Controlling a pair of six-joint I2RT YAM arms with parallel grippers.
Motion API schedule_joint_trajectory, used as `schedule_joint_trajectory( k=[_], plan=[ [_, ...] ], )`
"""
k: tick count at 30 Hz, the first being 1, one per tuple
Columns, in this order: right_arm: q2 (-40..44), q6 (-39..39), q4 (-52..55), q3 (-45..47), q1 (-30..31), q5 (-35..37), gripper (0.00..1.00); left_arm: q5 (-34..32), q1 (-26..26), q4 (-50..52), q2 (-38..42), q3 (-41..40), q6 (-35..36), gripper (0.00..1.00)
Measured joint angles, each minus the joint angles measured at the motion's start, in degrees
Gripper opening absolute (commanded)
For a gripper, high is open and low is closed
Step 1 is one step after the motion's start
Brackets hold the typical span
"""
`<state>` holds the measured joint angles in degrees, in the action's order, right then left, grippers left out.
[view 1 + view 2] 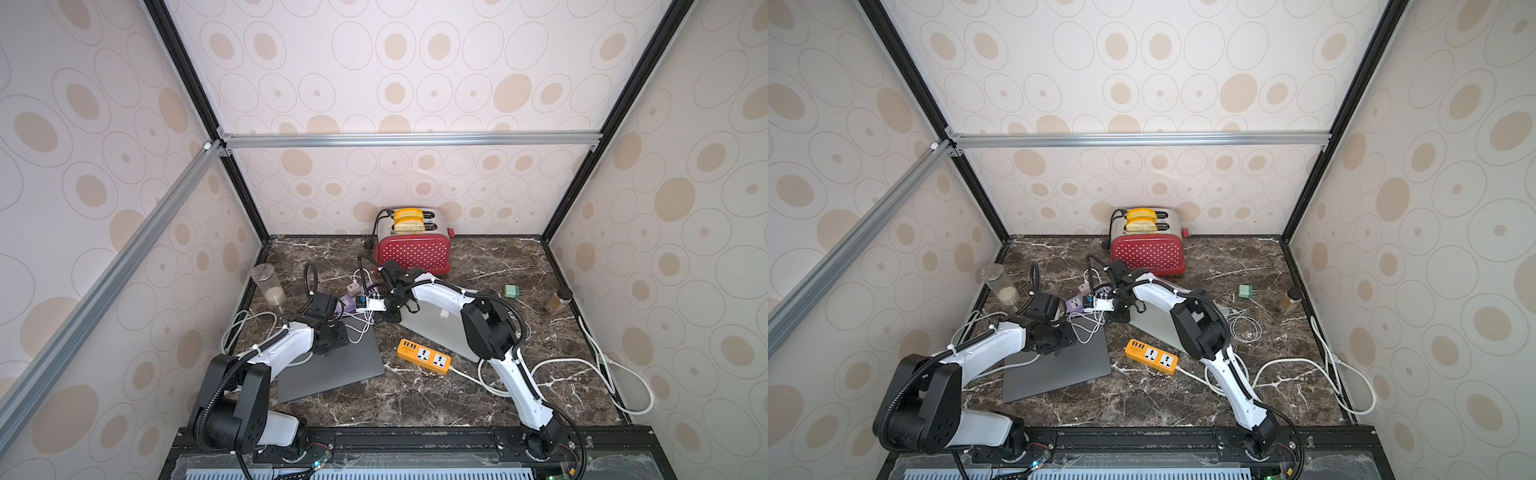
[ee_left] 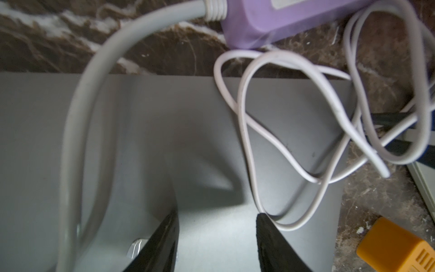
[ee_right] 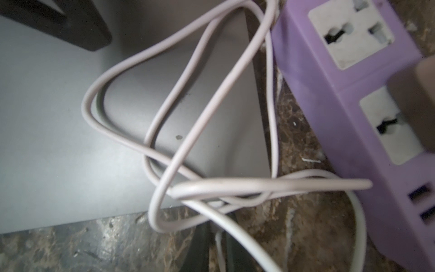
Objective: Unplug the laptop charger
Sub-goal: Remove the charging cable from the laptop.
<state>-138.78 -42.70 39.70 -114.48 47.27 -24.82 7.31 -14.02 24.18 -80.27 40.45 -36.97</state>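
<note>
The dark brown marble-patterned table point(image 1: 415, 399) looks polished, with white veins. The dark grey flat laptop point(image 2: 164, 122) has a smooth, matt metal lid. The thin white cable point(image 3: 259, 184) is smooth, rubbery plastic with a slight sheen. The purple power strip point(image 3: 324, 94) is matt plastic. The red dotted toaster point(image 1: 413, 253) is glossy, its top shiny metal.

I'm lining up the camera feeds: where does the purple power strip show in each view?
In a top view: purple power strip left of mid-table, front-left of the red toaster.
In a top view: same spot.
Left wrist: past the edge of the dark laptop.
Right wrist: beside the white cable loops, sockets showing.
Shared landmark: the dark laptop.
</note>
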Motion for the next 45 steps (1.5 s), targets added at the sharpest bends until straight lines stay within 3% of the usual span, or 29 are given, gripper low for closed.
schedule_joint_trajectory(
  k=[28,33,39,45],
  plan=[
    [0.0,0.33,5.35,-4.13,-3.23,4.2,0.08,-1.42,0.0,-1.49,-1.01,0.33,-0.09,0.55],
    [0.0,1.22,4.85,-3.96,-3.17,5.62,0.15,-1.2,0.0,-1.46,-0.92,0.37,-0.09,0.55],
    [0.09,3.61,2.69,-2.56,-3.26,6.6,0.37,-1.11,0.11,-0.48,0.13,0.31,-0.07,0.55],
    [3.37,6.03,0.37,1.81,-3.26,6.54,0.42,-1.03,0.13,3.02,5.22,0.22,0.66,0.56]
  ],
)
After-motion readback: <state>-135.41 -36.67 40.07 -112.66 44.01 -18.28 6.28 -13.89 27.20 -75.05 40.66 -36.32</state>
